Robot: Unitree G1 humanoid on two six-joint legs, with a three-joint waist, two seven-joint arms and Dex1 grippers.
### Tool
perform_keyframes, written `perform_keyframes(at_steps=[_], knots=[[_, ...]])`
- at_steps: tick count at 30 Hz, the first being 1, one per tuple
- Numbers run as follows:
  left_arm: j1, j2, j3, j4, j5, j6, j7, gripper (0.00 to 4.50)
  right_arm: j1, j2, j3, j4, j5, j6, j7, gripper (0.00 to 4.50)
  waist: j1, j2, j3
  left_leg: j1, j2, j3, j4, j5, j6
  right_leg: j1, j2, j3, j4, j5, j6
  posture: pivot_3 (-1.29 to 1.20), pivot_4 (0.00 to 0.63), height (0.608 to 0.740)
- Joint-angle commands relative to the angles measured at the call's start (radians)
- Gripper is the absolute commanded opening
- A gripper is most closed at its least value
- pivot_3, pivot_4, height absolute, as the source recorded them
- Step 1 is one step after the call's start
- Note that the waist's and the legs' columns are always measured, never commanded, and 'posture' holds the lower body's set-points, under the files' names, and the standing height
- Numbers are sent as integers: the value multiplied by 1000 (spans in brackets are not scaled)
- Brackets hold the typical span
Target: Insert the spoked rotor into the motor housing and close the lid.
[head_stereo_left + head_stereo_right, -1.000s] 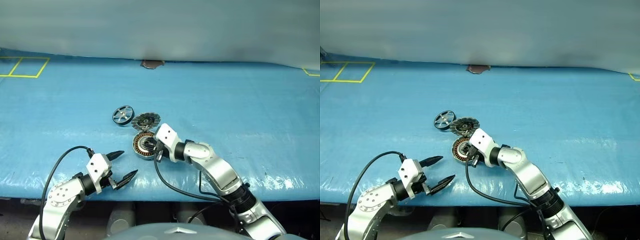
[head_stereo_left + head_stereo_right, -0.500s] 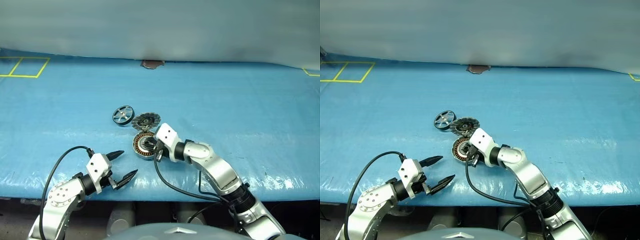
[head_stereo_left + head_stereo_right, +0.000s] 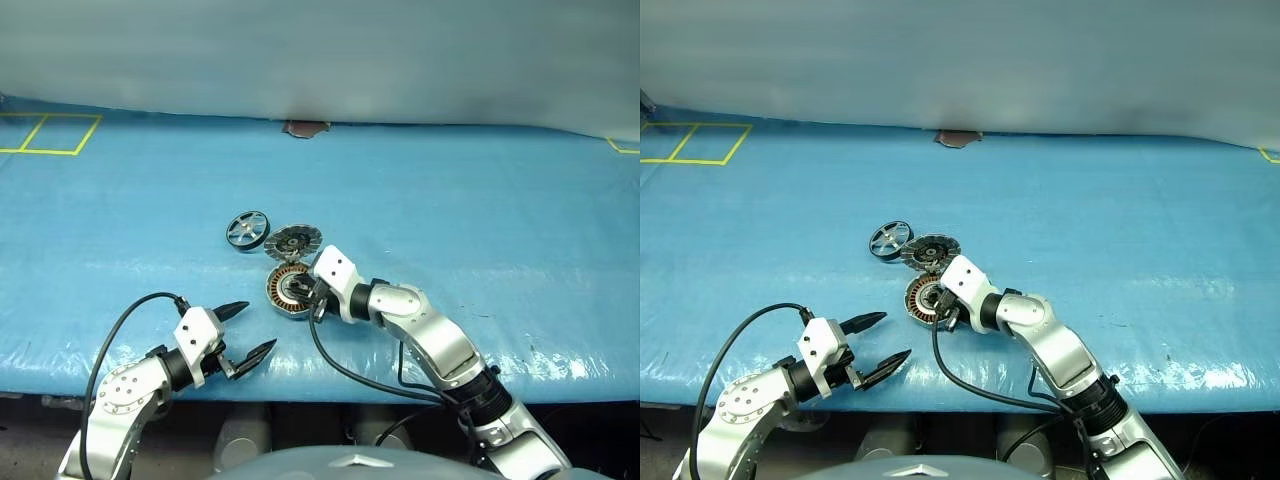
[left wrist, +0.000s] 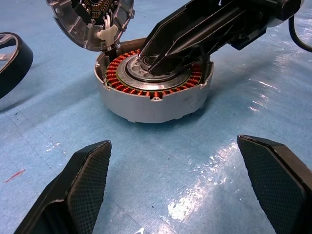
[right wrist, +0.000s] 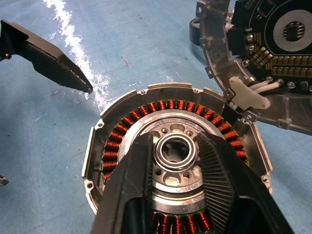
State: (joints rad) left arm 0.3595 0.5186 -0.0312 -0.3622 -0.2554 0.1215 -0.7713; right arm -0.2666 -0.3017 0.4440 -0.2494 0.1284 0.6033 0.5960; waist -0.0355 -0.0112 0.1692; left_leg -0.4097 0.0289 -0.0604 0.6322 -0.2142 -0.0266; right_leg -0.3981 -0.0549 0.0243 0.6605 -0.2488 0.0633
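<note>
While the right hand (image 5: 178,161) rests over the motor housing (image 4: 155,80), fingers slightly apart astride its silver hub and gripping nothing, the left hand (image 3: 244,330) waits wide open nearer the counter's (image 3: 480,220) edge. The lid (image 3: 292,241) stands hinged open, seemingly to admit the spoked rotor (image 3: 246,229) lying just beside it. From the right wrist, the hub's bearing shows, which the head views hide.

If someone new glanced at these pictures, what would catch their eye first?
Probably the motor housing, mid-table with its ring of copper windings exposed, and the right gripper with its fingers either side of the silver hub. The lid stands open behind it, and the spoked rotor lies just left.
</note>
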Motion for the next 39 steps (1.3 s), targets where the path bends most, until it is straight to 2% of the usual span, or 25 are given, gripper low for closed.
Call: perform_keyframes(at_steps=[1, 8, 11, 17, 23, 39], knots=[[2, 1, -2, -11, -8, -6, 0, 4500, 8, 4, -17, -37, 12, 23, -3, 2611, 0, 0, 0, 0, 0, 0, 0, 0, 0, 0, 0, 0, 0, 0, 0, 0, 150, 740], [5, 2, 0, -8, -12, -7, 0, 4500, 23, 12, -88, -199, 110, 111, -1, 2611, 0, 0, 0, -1, 0, 0, 0, 0, 0, 0, 0, 0, 0, 0, 0, 0, 150, 740], [4, 3, 1, -4, -13, -10, -2, 4500, 34, 8, -99, -247, 135, 150, -12, 2041, 0, 0, 0, 0, 0, 0, 0, 0, 0, 0, 0, 0, 0, 0, 0, 0, 150, 740], [-3, 5, 1, 3, -15, -12, -11, 4500, 18, 6, -2, -246, 54, 180, -85, 35, -1, 0, 0, 0, 0, 0, 0, 0, 0, -1, 0, 0, 0, 0, 0, 0, 150, 740], [-6, 4, 3, 4, -11, -11, -12, 4500, -28, 49, 39, -217, 17, 229, -140, 35, -1, 0, 0, 0, 0, 0, 0, 0, 0, -1, 0, 0, 0, 0, 0, 0, 150, 740], [-5, -1, 2, 1, -15, -5, -7, 4500, -37, 56, 41, -134, -3, 210, -141, 35, -1, 0, 0, -1, 0, 0, 0, 0, 0, -1, 0, 0, 0, 0, 0, 0, 150, 740]])
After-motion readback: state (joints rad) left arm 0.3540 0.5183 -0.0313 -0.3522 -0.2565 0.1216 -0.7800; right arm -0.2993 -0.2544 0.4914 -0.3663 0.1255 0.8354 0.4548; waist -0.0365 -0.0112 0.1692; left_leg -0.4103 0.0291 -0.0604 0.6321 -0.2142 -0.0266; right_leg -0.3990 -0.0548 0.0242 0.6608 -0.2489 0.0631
